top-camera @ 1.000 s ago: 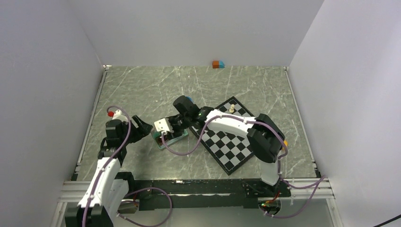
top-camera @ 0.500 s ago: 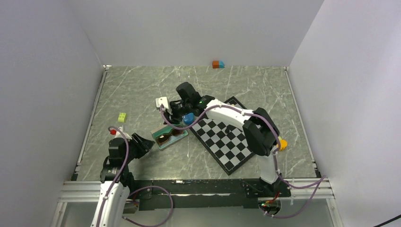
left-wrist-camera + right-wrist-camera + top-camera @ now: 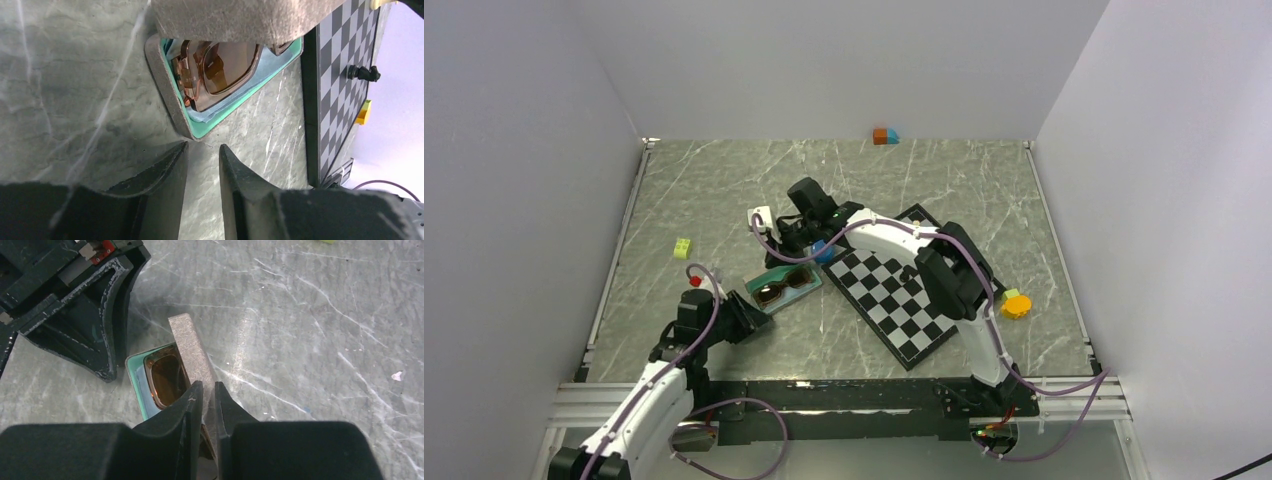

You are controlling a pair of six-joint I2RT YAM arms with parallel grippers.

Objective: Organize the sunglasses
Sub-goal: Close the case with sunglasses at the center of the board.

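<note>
Just left of centre in the overhead view, the case (image 3: 759, 295) now lies uncovered, where a second ago the right arm hung over it. The brown sunglasses (image 3: 784, 288) rest inside on its teal lining. The right gripper (image 3: 205, 386) has narrowed and appears to pinch the edge of the grey lid (image 3: 186, 340). The left gripper (image 3: 202, 148), having moved down and slightly right, hovers at the case's near corner, jaws slightly apart and empty. Closing the lid looks like the next step. No purple pair shows anywhere.
</note>
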